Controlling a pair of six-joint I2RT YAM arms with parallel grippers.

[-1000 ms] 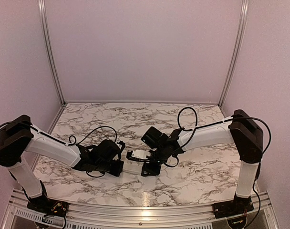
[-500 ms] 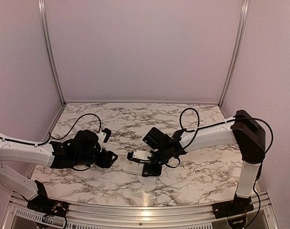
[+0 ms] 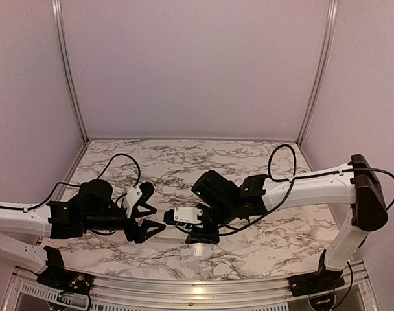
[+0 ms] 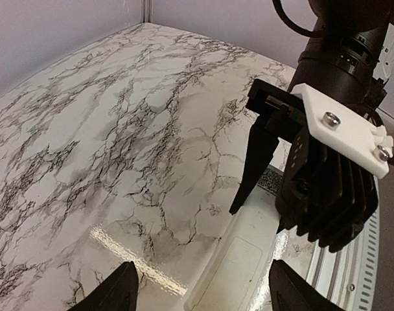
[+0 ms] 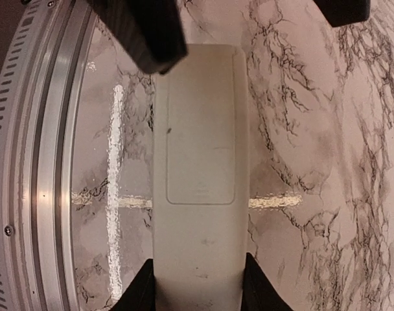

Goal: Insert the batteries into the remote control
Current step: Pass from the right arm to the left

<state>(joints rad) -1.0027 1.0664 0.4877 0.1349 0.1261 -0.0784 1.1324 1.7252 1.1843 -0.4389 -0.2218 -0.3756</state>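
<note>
We see the remote control held above the marble table with its back panel up. Its long axis runs straight out from the right gripper, which is closed on the two long edges of its near end, toward the left gripper. That one stands wide open and holds nothing, one finger over the remote's far corner; the button face is hidden underneath, and each wrist view cuts off the end nearest its own gripper.

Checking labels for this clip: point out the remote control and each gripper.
remote control (image 5: 200,149), right wrist view, middle of its white face.
right gripper (image 5: 198,260), right wrist view, midway between fingertips.
left gripper (image 4: 203,265), left wrist view, midway between fingertips.
</note>
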